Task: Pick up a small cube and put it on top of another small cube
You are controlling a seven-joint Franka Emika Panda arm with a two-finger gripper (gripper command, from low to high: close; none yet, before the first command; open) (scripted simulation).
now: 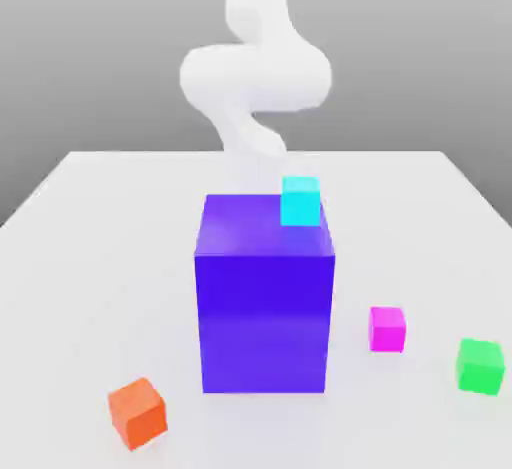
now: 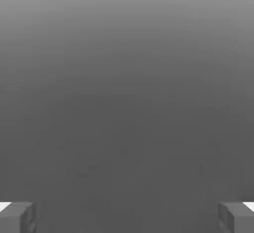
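Near the tabletop (image 1: 90, 217) front edge, pink cube (image 1: 387, 328) just beside big cube (image 1: 264, 297), clear of green cube (image 1: 481, 366); tool (image 2: 127, 217) wide open, holding nothing.

From my remote station I see the small cube (image 1: 387, 328), a plain, glossy, bright magenta-pink block, sitting flat and upright on the pale desk (image 1: 80, 237). It rests toward the exterior view's right, near the lower right corner of the big blue-violet cube (image 1: 265, 297) but not touching it. A green small cube (image 1: 480, 366) lies further right, and an orange small cube (image 1: 137, 412) sits well apart on the left.
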